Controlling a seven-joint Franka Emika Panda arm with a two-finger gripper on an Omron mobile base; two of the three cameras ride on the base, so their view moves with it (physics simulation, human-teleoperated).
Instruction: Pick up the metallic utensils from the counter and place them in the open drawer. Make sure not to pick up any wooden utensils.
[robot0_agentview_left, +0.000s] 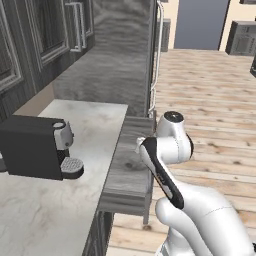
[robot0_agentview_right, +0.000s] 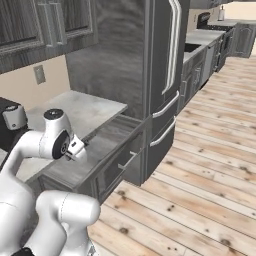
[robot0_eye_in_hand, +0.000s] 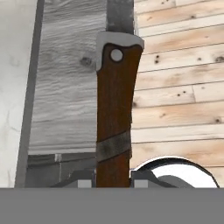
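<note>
My gripper (robot0_eye_in_hand: 113, 179) is shut on a knife (robot0_eye_in_hand: 114, 109) with a reddish-brown riveted handle and grey metal at its far end. The knife hangs over the right-hand part of the open drawer (robot0_eye_in_hand: 65, 109), its far end above the drawer's right rim. In the left base view the drawer (robot0_agentview_left: 125, 165) juts out from the counter (robot0_agentview_left: 50, 220) with my hand (robot0_agentview_left: 141, 145) at its right edge. The right base view has my gripper (robot0_agentview_right: 75, 149) just above the drawer (robot0_agentview_right: 100, 142), beside the counter (robot0_agentview_right: 85, 110). The wooden utensils are out of view.
A black coffee machine (robot0_agentview_left: 37, 147) stands on the counter left of the drawer. A tall dark fridge (robot0_agentview_right: 155, 75) rises just behind the drawer. Wooden floor (robot0_agentview_left: 210, 100) lies open to the right.
</note>
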